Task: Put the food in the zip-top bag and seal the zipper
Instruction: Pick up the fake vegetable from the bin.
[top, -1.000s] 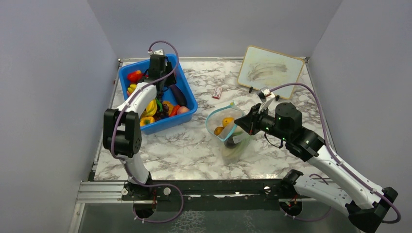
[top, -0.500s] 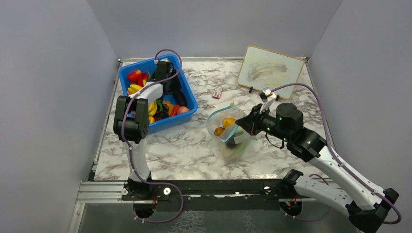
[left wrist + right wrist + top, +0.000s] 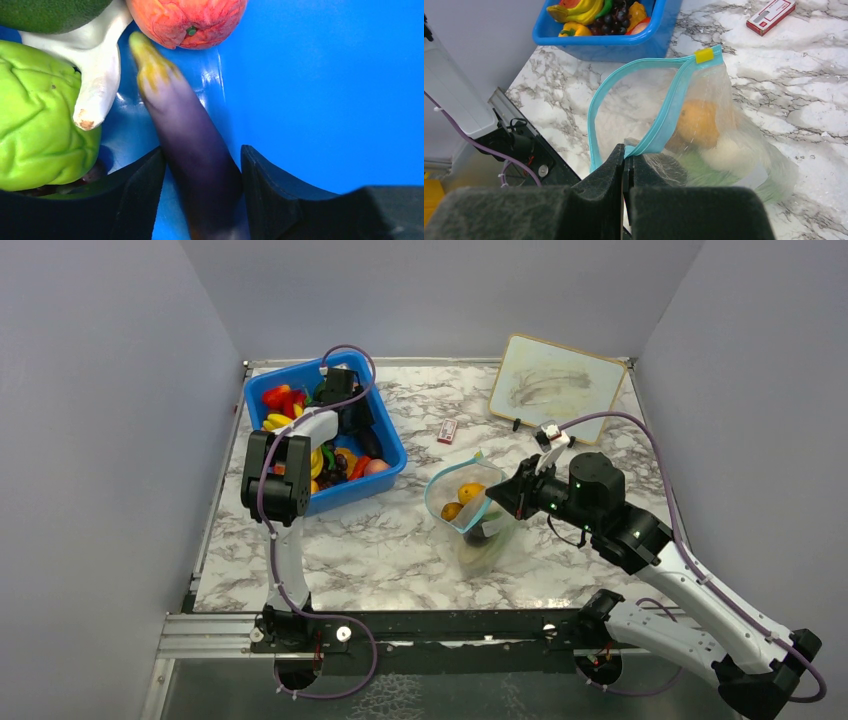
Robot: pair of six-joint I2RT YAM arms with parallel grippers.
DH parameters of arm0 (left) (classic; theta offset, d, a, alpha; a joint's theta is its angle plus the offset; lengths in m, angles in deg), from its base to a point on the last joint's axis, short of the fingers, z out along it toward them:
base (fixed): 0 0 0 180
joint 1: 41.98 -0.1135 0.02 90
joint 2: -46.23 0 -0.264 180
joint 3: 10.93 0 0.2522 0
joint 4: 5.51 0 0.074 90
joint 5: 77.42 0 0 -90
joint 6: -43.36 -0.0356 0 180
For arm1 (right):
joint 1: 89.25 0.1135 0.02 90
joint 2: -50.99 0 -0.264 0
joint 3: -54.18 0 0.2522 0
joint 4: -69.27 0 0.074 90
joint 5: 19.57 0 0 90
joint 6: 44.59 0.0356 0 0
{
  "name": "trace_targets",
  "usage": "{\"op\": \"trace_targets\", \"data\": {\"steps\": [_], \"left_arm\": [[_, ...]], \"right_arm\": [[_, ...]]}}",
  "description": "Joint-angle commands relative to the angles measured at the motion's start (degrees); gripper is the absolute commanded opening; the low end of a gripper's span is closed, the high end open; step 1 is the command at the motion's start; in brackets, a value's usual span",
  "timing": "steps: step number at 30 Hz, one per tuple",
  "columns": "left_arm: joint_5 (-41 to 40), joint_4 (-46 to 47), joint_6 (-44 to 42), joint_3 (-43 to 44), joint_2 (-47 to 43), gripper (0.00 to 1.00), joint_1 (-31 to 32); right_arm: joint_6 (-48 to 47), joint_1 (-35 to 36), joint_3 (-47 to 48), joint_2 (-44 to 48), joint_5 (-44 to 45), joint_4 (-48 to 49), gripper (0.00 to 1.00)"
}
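Note:
The clear zip-top bag (image 3: 470,525) stands open on the marble table, also in the right wrist view (image 3: 744,155). My right gripper (image 3: 502,498) (image 3: 628,161) is shut on its light-blue zipper (image 3: 664,120) strip and holds the mouth up. Orange-brown round pieces (image 3: 468,491) (image 3: 698,122) and green lettuce (image 3: 704,172) lie inside. My left gripper (image 3: 350,422) (image 3: 202,172) is down in the blue bin (image 3: 392,458). Its open fingers straddle the purple eggplant (image 3: 192,145), with a gap on the left side. A green leafy piece (image 3: 40,115) and an orange-red fruit (image 3: 187,20) lie beside it.
The blue bin holds several more toy fruits (image 3: 285,400), also visible in the right wrist view (image 3: 594,12). A small red-and-white box (image 3: 448,431) (image 3: 770,16) lies between bin and whiteboard (image 3: 556,387). Grey walls enclose the table on three sides.
My left arm has folded and the gripper has moved right and down inside the bin, onto the eggplant. My right gripper still holds the bag's rim in about the same place.

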Motion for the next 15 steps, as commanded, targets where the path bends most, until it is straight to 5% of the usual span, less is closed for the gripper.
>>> {"op": "trace_targets", "data": {"steps": [1,6,15], "left_arm": [[-0.9,-0.2,-1.2,2.0,0.7,0.52,-0.5],[-1.3,-0.3,-4.0,1.3,-1.6,0.33,-0.4],[-4.6,-0.8,-6.9,0.2,-6.6,0.28,-0.5]], "right_arm": [[0.5,-0.1,2.5,0.3,1.1,0.6,0.01],[0.4,-0.1,2.0,0.0,1.0,1.5,0.01],[0.1,-0.1,1.9,-1.2,-0.2,1.9,0.01]]}}
